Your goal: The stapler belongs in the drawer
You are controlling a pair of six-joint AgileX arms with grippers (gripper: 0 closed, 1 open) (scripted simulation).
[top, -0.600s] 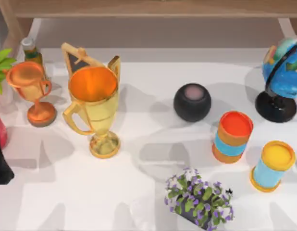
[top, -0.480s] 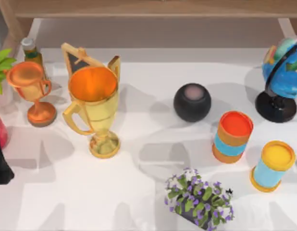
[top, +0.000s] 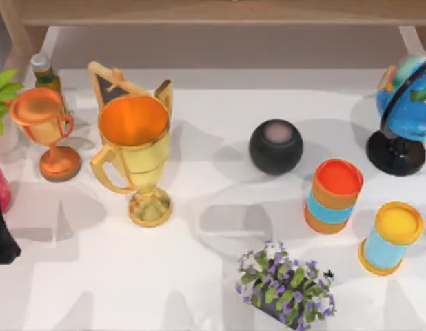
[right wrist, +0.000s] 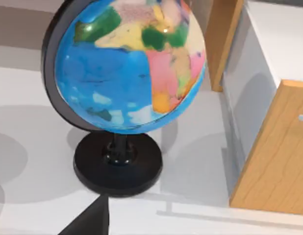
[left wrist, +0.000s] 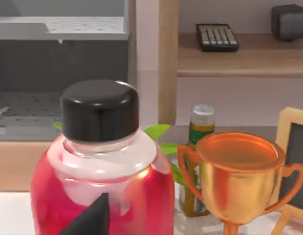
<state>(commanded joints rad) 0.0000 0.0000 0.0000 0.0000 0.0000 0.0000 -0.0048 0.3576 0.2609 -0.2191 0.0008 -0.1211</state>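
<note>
Top view: white table [top: 96, 289] with a gold trophy [top: 134, 148] as landmark. Left of it stands a smaller copper trophy [top: 44, 124], and behind that one a bottle [top: 44, 72] with a green label, print too small to read. A wood-framed chalkboard [top: 113, 83] stands tilted just behind the gold trophy, nothing legible on it. To the trophy's right is a black round speaker [top: 276, 145], further right an orange-and-blue can [top: 333, 195], then a yellow-topped can [top: 392, 236]. The globe [top: 406, 103] is at the far right edge, well apart from the trophy. A pot of purple flowers [top: 285, 286] sits right of the trophy toward the near edge. The left gripper [top: 2, 238] is a dark shape at the table's left edge, well left of the trophy; wide or narrow cannot be told. Left wrist view looks at a red bottle [left wrist: 100, 161] with a black cap and the copper trophy beside it; a calculator [left wrist: 216, 36] and a dark cube [left wrist: 288, 20] lie on a wooden shelf [left wrist: 239, 61] behind, key markings unreadable. The right gripper [right wrist: 88, 220] is a dark wedge near the globe's black base, with a wooden cabinet front [right wrist: 274, 161] beside the globe; its grip state cannot be told either. Where the stapler lies cannot be told.
</note>
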